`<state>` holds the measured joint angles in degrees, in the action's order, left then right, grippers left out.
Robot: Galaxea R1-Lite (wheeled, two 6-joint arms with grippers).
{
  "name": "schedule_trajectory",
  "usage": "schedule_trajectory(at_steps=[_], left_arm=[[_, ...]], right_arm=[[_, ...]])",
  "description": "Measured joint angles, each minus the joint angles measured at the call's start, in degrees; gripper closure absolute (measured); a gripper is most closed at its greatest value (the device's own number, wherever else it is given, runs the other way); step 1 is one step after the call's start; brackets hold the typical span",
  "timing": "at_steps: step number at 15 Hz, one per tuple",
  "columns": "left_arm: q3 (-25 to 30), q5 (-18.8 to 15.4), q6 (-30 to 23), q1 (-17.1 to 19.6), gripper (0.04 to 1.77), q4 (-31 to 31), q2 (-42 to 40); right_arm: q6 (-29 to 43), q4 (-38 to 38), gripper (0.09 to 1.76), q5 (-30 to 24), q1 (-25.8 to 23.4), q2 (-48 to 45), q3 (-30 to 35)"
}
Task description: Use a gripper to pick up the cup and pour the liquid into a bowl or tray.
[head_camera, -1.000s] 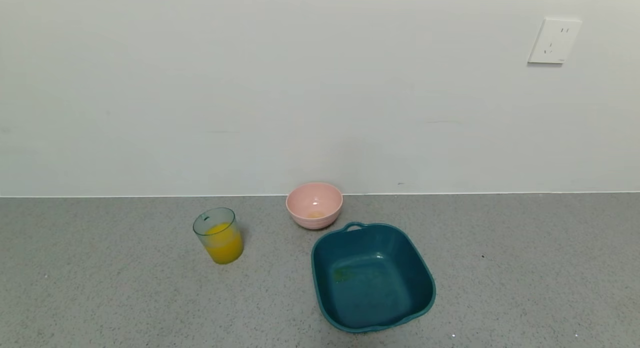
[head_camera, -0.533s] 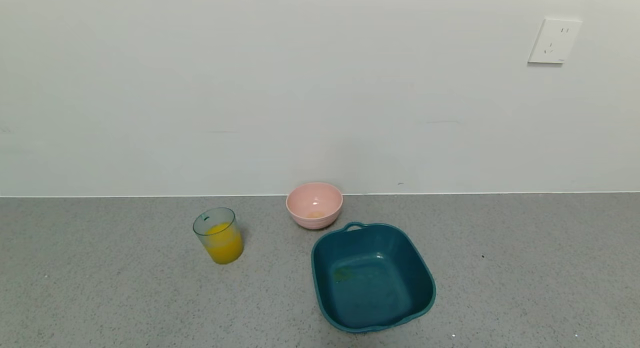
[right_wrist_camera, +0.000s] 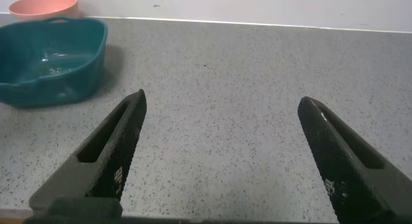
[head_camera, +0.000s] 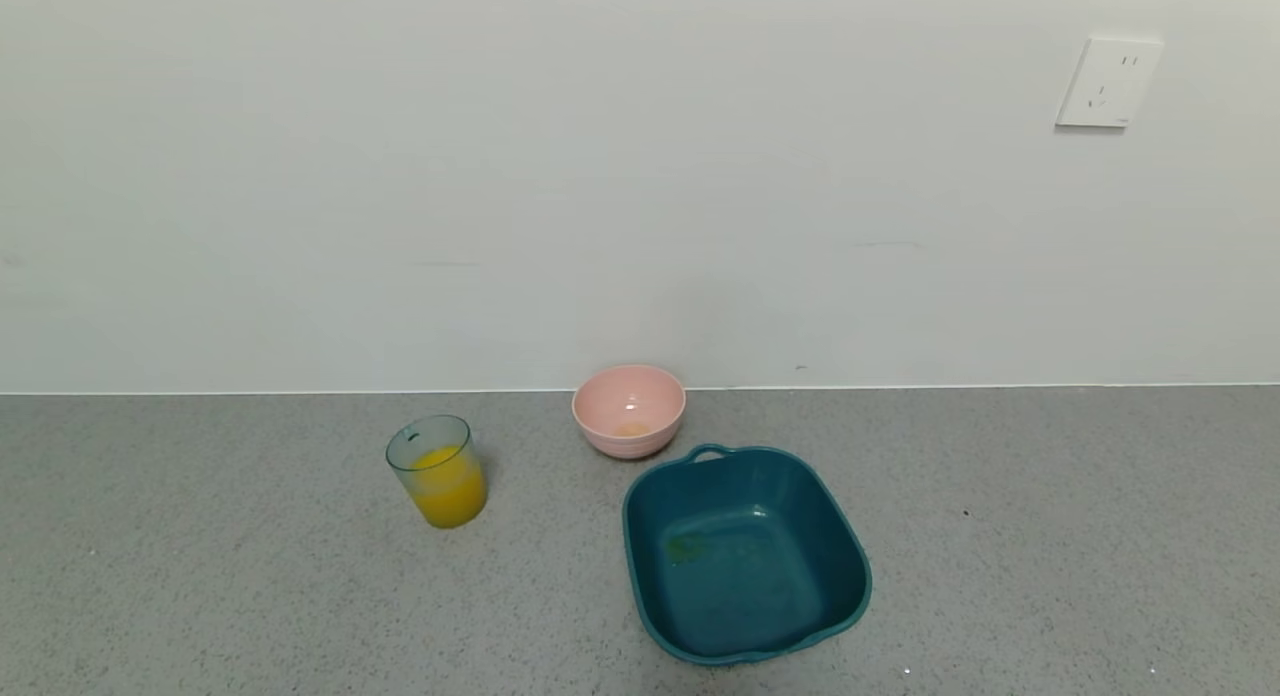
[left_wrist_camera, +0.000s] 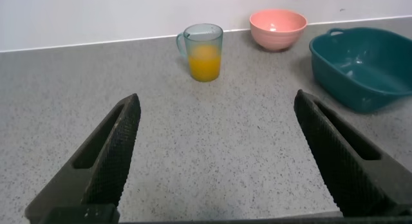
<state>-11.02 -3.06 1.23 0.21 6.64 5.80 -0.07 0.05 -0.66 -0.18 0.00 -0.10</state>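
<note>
A: How far is the task now?

B: Nothing is done yet, I think. The cup (head_camera: 437, 470) stands upright on the counter (head_camera: 200, 596), with the liquid (head_camera: 447, 491) inside. It is at about 9 o'clock from the tub (head_camera: 745, 554), well apart.

A: And the grippers?

B: The left gripper (left_wrist_camera: 219, 159) has its jaws wide apart, with the cup at 12 o'clock ahead. The right gripper (right_wrist_camera: 222, 156) is also spread and holds nothing. Grasping, lifting and pouring are all left.
</note>
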Motion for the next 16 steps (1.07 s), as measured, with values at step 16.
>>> schedule_trajectory(at_steps=[16], left_arm=[[-6.9,-0.5,-0.1,-2.4,0.09,-26.0,59.4]], right_arm=[[0.0,0.0,0.14,0.0,0.0,0.0,0.0]])
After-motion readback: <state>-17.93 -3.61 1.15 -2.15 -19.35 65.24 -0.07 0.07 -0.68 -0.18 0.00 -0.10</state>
